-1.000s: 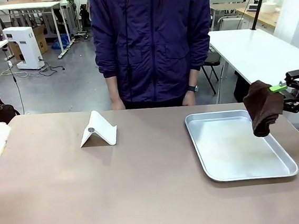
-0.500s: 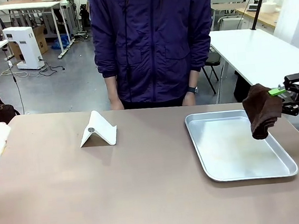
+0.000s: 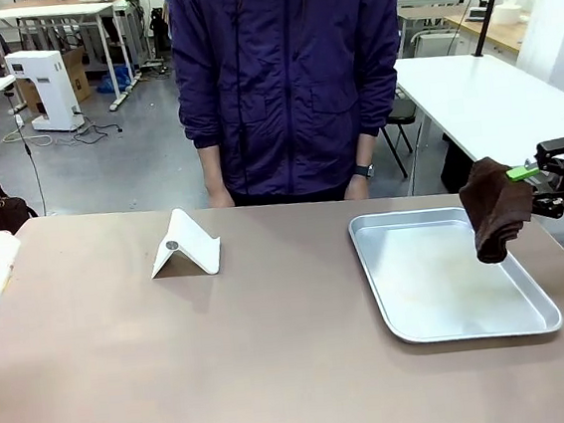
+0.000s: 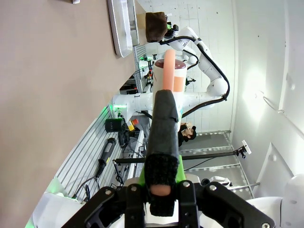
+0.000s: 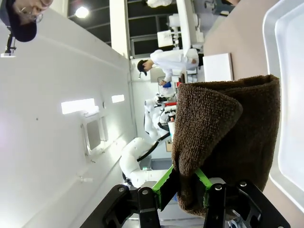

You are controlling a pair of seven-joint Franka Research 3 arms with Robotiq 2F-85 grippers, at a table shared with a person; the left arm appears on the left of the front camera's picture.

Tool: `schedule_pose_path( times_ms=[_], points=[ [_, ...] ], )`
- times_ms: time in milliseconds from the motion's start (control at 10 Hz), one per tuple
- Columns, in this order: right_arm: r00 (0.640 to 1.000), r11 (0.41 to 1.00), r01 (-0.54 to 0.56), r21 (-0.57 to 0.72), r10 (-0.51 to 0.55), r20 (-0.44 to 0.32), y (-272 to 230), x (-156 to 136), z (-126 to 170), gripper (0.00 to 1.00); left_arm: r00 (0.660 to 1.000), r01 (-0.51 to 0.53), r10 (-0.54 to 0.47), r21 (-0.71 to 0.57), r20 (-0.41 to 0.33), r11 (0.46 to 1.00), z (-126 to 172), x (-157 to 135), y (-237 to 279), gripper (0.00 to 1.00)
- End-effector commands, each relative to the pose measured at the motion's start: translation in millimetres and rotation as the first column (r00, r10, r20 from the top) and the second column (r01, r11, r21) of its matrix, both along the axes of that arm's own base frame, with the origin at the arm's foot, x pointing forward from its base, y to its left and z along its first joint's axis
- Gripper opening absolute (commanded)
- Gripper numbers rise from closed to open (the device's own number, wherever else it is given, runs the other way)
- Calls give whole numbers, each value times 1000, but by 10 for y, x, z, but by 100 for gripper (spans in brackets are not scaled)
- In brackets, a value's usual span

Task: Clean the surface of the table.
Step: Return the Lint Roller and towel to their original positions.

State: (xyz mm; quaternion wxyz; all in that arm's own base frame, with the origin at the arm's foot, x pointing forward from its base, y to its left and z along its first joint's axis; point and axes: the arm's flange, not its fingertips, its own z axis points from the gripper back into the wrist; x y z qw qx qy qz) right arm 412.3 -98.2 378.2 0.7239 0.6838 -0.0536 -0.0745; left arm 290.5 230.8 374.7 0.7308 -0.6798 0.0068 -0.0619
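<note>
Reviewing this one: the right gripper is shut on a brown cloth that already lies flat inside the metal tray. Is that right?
Not quite. The right gripper is shut on the brown cloth, but the cloth hangs from it in the air over the right edge of the metal tray rather than lying flat inside. The front view shows this.

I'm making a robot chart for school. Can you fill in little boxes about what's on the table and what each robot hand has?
table: brownish-tan table, wide and flat
tray: shiny metal tray on the table's right side, nothing in it
cloth: dark brown towel hanging above the tray's right edge
right hand: shut on the brown towel
left hand: shut on a black-handled tool with a pinkish tip
white stand: folded white stand on the table, left of the tray
person: standing at the far side in a purple jacket, hands down by the table edge
</note>
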Motion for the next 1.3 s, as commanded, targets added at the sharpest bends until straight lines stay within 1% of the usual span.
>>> schedule_pose_path(
  times_ms=[0,600,700,800,900,1000,1100,1200],
  points=[
    [1000,1000,-7,10,7,5,1,2,67,0,1000,-2,2,-12,1,1000,38,-21,-34,22],
    [1000,1000,-7,10,7,5,1,2,67,0,1000,-2,2,-12,1,1000,38,-21,-34,22],
    [1000,1000,0,0,0,0,0,0,0,14,1000,-2,2,-12,1,1000,38,-21,-34,22],
    [1000,1000,-18,16,18,17,62,-4,37,14,1000,0,0,0,0,1000,0,0,0,22],
    [1000,1000,-5,-10,5,24,233,64,112,14,999,-28,29,11,-37,1000,158,-37,-159,22],
    [998,998,-48,-46,50,33,552,195,248,14,997,-16,21,73,-77,997,440,66,-411,22],
    [997,994,-67,-83,69,25,868,326,377,14,993,36,-19,149,-112,988,682,166,-709,22],
    [990,986,-110,-123,119,72,1176,442,492,14,989,73,-46,185,-142,980,942,316,-1011,22]
  ],
)
